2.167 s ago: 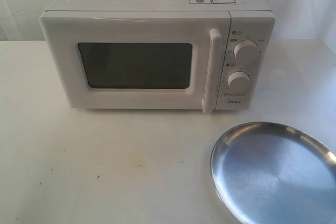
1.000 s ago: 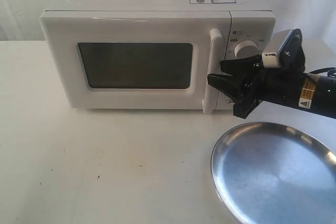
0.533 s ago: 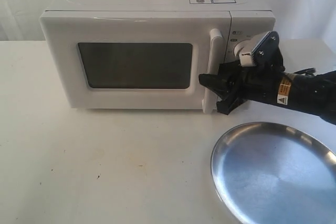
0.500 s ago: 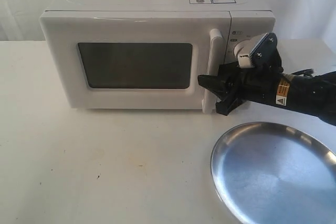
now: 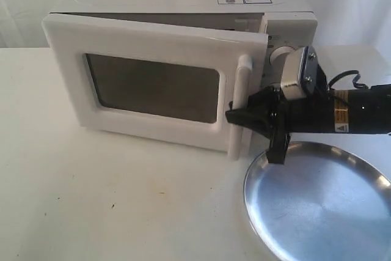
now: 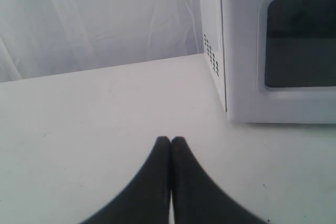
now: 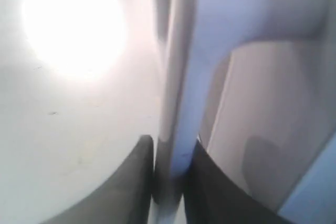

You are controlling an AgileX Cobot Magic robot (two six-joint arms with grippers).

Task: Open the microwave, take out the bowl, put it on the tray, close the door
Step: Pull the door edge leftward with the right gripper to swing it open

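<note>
My right gripper (image 5: 233,116) was clamped tight on the handle (image 5: 242,84) — door (image 5: 153,84) ajar, tray (image 5: 317,206) just under my wrist. Left gripper (image 6: 170,141) was fully closed, holding nothing.

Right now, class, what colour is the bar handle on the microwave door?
The handle is white; the exterior view shows it best.

Tabletop (image 5: 110,212): off-white, matte, lightly scuffed; a few dark specks (image 5: 44,214) toward 7 o'clock in the exterior view. Backdrop (image 5: 24,4): white cloth in soft vertical folds, closing off the far side from 9 through 12 to 3 o'clock. Light: diffuse, even, shadows soft. Right wrist view: one blown-out glare patch (image 7: 73,24) on the tabletop.
</note>
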